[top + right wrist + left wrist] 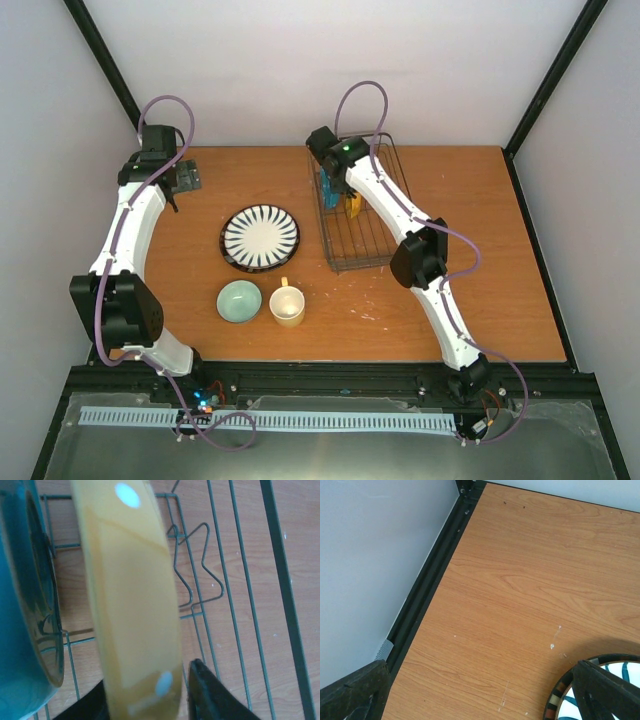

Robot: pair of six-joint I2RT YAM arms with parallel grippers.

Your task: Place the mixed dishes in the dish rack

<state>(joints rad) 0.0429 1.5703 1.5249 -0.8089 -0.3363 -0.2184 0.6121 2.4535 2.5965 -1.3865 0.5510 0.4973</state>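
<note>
1. The left gripper (187, 178) hovers at the far left corner of the wooden table (480, 250). Its claw is spread fully wide, and nothing lies between its fingers (355, 692).
2. The white plate with black radial stripes (260, 238) lies flat on the table, right of that gripper and left of the rack.
3. Nearer the arm bases, the mint-green bowl (239, 301) and the cream-yellow mug (287, 305) stand upright side by side, the mug on the right.
4. The dark wire dish rack (365, 250) sits right of centre. The teal plate (20, 605) stands on edge at its far left end.
5. The yellow-orange plate (130, 605) stands on edge just right of the teal one.
6. The right gripper (342, 190) reaches into the rack, its narrowly parted claw straddling the yellow-orange plate's rim. I cannot tell whether it grips.
</note>
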